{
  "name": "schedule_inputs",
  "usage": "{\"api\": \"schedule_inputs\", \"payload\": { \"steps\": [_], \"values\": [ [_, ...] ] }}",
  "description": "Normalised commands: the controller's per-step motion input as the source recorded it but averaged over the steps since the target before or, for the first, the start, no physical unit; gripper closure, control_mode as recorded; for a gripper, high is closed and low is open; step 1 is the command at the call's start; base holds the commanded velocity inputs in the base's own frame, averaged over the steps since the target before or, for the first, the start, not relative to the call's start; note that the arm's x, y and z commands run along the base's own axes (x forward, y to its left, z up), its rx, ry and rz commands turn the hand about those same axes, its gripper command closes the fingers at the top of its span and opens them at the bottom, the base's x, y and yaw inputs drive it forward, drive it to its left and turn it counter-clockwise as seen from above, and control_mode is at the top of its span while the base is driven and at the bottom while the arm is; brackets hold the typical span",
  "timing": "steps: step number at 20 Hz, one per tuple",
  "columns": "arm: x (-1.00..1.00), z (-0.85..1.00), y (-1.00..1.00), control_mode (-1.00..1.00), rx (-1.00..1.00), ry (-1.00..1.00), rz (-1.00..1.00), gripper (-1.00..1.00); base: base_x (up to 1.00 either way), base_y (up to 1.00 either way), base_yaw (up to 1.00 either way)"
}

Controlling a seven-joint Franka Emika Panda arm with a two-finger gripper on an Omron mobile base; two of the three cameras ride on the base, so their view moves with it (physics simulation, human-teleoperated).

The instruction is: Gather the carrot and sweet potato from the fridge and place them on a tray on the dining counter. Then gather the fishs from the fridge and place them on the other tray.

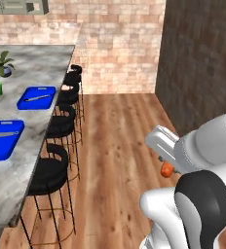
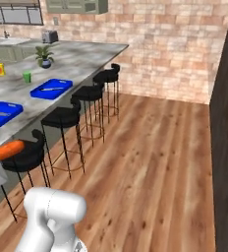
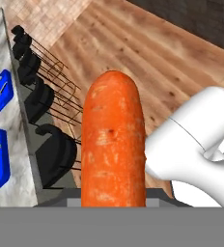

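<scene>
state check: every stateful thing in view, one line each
gripper: shut on the carrot, above the wood floor
carrot: held, off any surface, not yet on a tray
near blue tray: flat on the dining counter, one slim pale item in it
far blue tray: flat on the counter, one slim pale item in it
stools: upright, lined along the counter edge

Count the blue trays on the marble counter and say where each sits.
2. The near blue tray lies by the counter's stool-side edge; the far blue tray lies farther along it, before the potted plant. Others may lie outside the frames.
</scene>
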Motion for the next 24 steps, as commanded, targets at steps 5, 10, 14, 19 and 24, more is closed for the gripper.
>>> {"api": "schedule_inputs", "payload": {
  "steps": [5, 10, 14, 19, 24],
  "values": [
    [0.00, 0.00, 0.00, 1.00, 0.00, 0.00, 0.00, 1.00, 0.32, -0.60, 0.34],
    [0.00, 0.00, 0.00, 1.00, 0.00, 0.00, 0.00, 1.00, 0.27, -0.55, 0.31],
    [0.00, 0.00, 0.00, 1.00, 0.00, 0.00, 0.00, 1.00, 0.56, -0.38, 0.28],
    [0.00, 0.00, 0.00, 1.00, 0.00, 0.00, 0.00, 1.00, 0.68, -0.37, 0.26],
    [0.00, 0.00, 0.00, 1.00, 0.00, 0.00, 0.00, 1.00, 0.32, -0.48, 0.30]
  ]
}}
